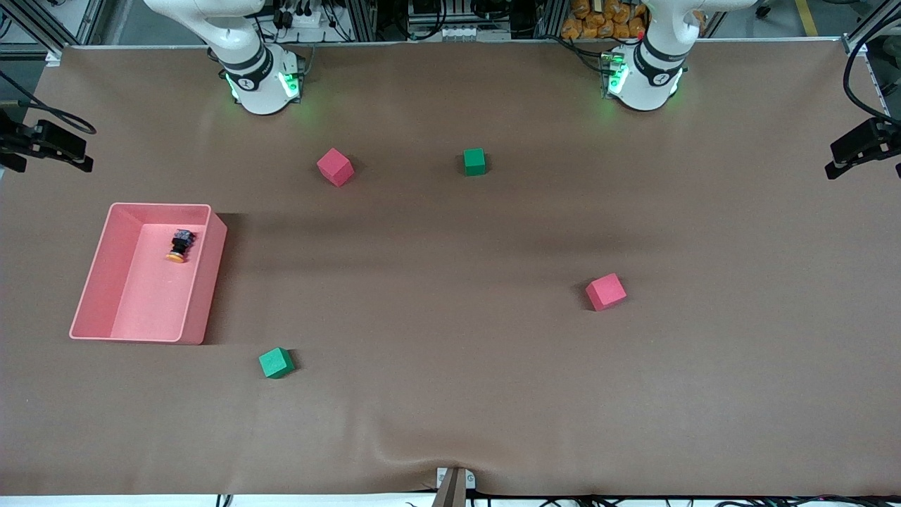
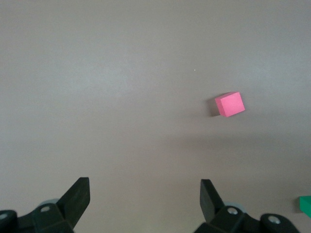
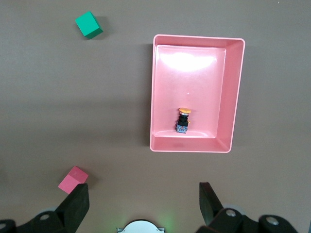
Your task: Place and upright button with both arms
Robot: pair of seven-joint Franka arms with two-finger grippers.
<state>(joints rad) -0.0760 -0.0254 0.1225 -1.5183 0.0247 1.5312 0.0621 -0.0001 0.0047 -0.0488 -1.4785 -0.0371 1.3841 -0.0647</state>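
Note:
The button (image 1: 179, 246) lies on its side in the pink bin (image 1: 204, 282), its orange cap toward the front camera. It also shows in the right wrist view (image 3: 183, 120), near the bin's wall (image 3: 194, 36) closest to the right arm's base. My right gripper (image 3: 143, 191) is open and empty, high above the table by its own base. My left gripper (image 2: 144, 189) is open and empty, high above bare table. Both grippers show at the edges of the front view; the arms' bases and lower links do too.
Red cube (image 1: 334, 167) and green cube (image 1: 474, 161) lie between the bases. Another red cube (image 1: 605, 291) lies toward the left arm's end and shows in the left wrist view (image 2: 230, 104). A green cube (image 1: 276, 362) sits by the bin's near corner.

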